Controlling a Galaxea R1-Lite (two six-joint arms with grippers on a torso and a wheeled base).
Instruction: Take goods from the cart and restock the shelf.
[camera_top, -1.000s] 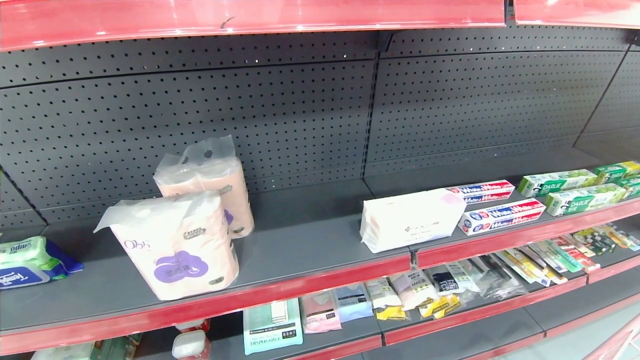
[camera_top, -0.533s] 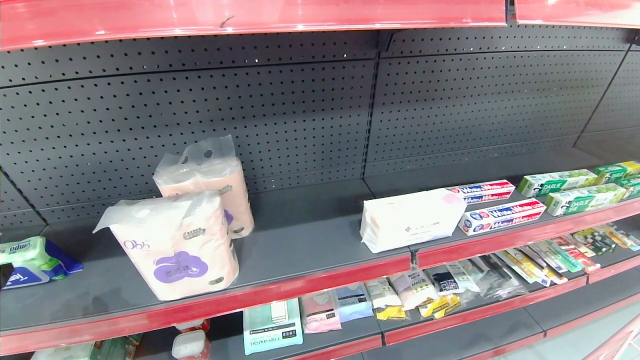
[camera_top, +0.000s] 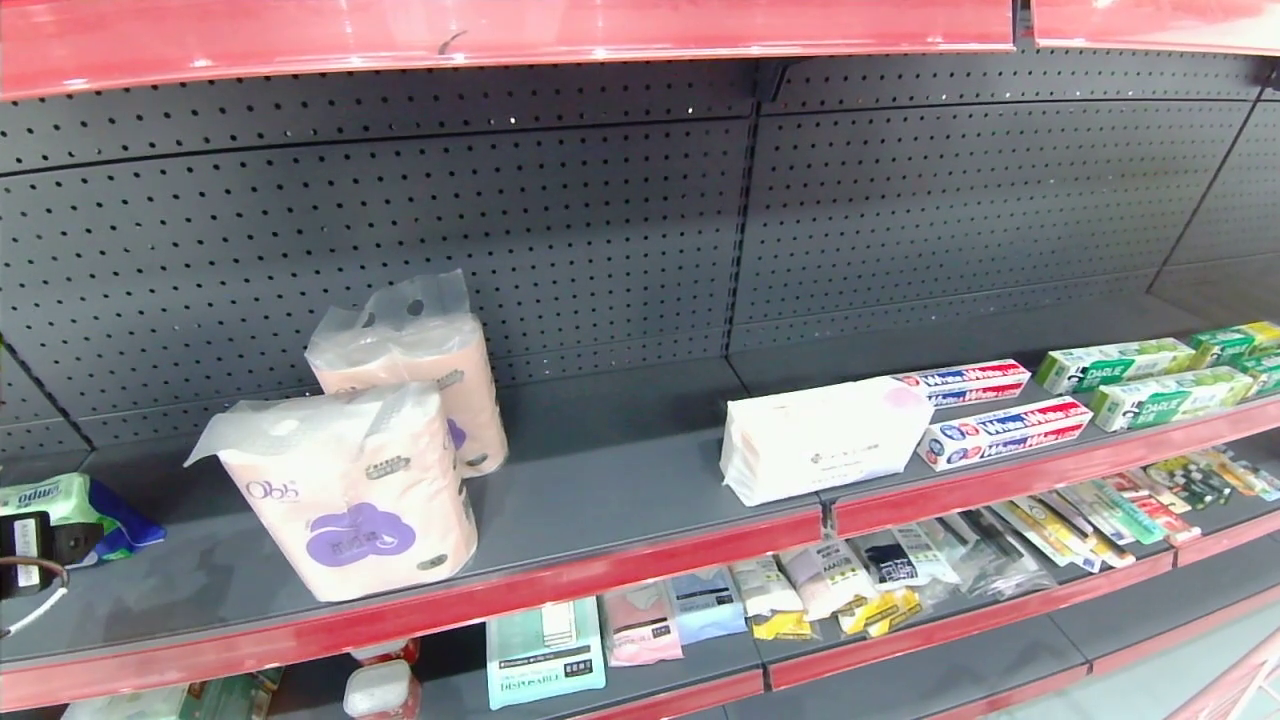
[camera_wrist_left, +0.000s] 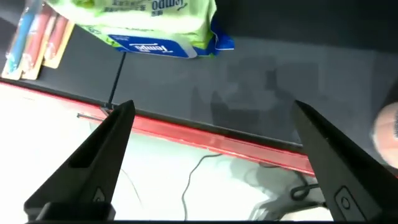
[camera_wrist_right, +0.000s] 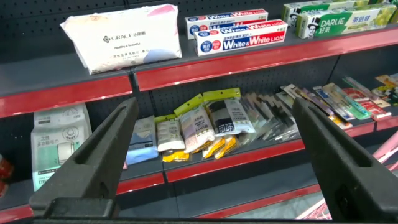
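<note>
Where the shelf (camera_top: 620, 470) runs as a grey board behind its red lip, the goods on it stand as follows. A green-and-blue wipes pack (camera_top: 70, 495) lies at the far left. A front toilet-roll pack (camera_top: 360, 500) stands upright near the lip, with a rear toilet-roll pack (camera_top: 420, 360) just behind it toward the pegboard back (camera_top: 600, 220). A white tissue pack (camera_top: 820, 440) lies flat right of centre, two red-and-blue toothpaste boxes (camera_top: 1005, 432) lie just beside it, and green toothpaste boxes (camera_top: 1165, 397) lie farther right.

None of these goods has shifted since the frames of a second and half a second ago. The one difference is at the left edge of the head view. The left arm (camera_top: 28, 545) was not there a second ago and was a dark sliver half a second ago. It now stands in front of the wipes pack and covers its lower part.

In the left wrist view the left gripper (camera_wrist_left: 212, 107) has its jaws released and wide, with nothing between them. It is near the shelf lip, and the wipes pack (camera_wrist_left: 155, 25) lies on the board beyond. In the right wrist view the right gripper (camera_wrist_right: 215, 99) is likewise spread and holds nothing. It faces the shelf from well apart, with the tissue pack (camera_wrist_right: 121, 34) and the toothpaste boxes on the board and hanging sachets (camera_wrist_right: 199, 124) on the tier below.
</note>
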